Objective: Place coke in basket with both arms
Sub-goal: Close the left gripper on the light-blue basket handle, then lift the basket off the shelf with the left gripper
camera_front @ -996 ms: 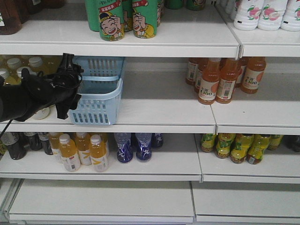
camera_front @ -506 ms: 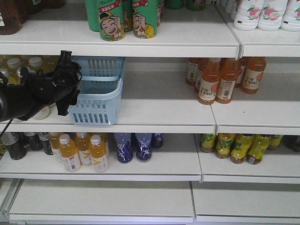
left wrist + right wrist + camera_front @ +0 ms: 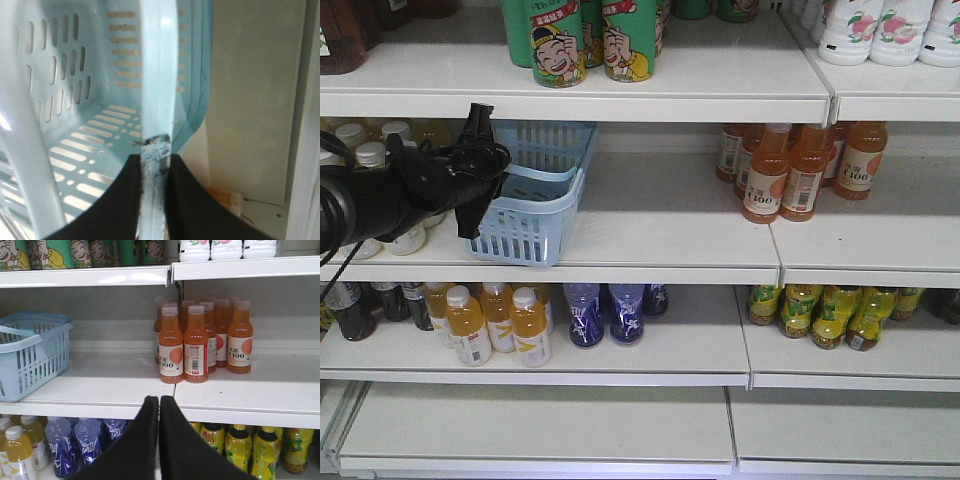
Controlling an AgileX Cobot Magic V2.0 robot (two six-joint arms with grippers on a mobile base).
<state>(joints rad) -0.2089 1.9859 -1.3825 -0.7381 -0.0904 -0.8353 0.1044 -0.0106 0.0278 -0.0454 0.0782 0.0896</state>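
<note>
The pale blue basket (image 3: 535, 200) stands on the middle shelf at the left, turned a little. My left gripper (image 3: 482, 172) is shut on the basket's handle. The left wrist view shows the black jaws (image 3: 154, 161) clamped on a pale blue bar (image 3: 157, 75) of the basket, with the slotted inside (image 3: 90, 125) beyond. My right gripper (image 3: 159, 401) is shut and holds nothing; it hangs in front of the middle shelf's edge, right of the basket (image 3: 30, 350). No coke is in view.
Orange juice bottles (image 3: 790, 170) (image 3: 195, 340) stand on the middle shelf to the right. Green cans (image 3: 580, 40) sit on the shelf board (image 3: 620, 100) just over the basket. White-capped bottles (image 3: 370, 150) are behind the left arm. Yellow (image 3: 490, 320) and blue (image 3: 605, 312) bottles fill the lower shelf.
My left gripper has moved a little right while holding the basket. The basket has shifted a little and now sits turned.
</note>
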